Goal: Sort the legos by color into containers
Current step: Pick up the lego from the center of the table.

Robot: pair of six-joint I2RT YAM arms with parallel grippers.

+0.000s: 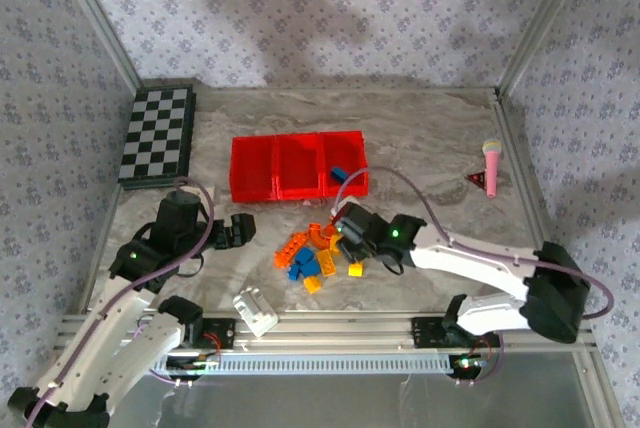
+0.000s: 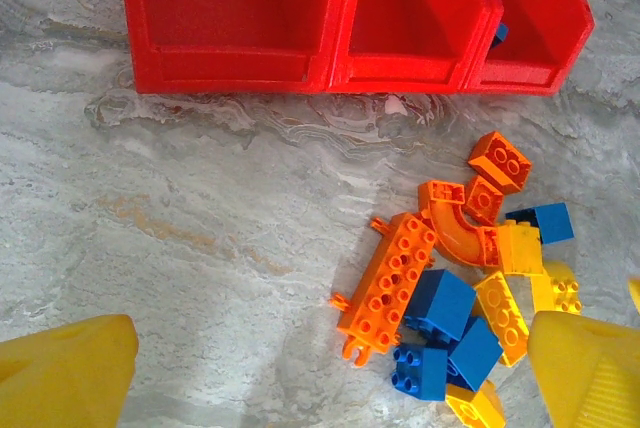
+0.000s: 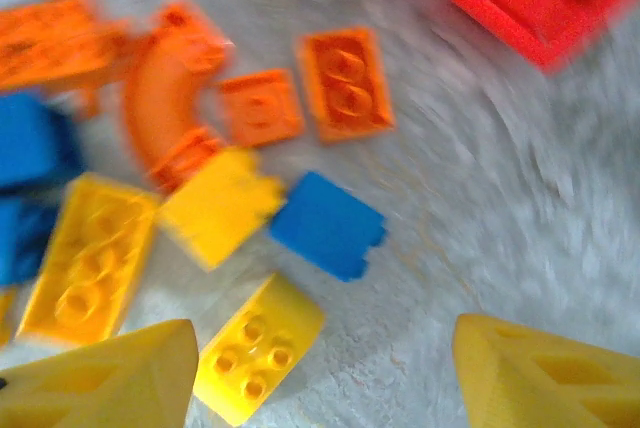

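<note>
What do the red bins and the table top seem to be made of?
Bins: likely moulded plastic, slightly glossy; uniform colour, ribbed rims.
Table top: marble-look surface, grey veins; real stone or printed laminate, I cannot tell.

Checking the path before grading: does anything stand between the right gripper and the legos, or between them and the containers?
Nothing visible. The right gripper hangs open over the legos; only bare table separates them from the containers.
</note>
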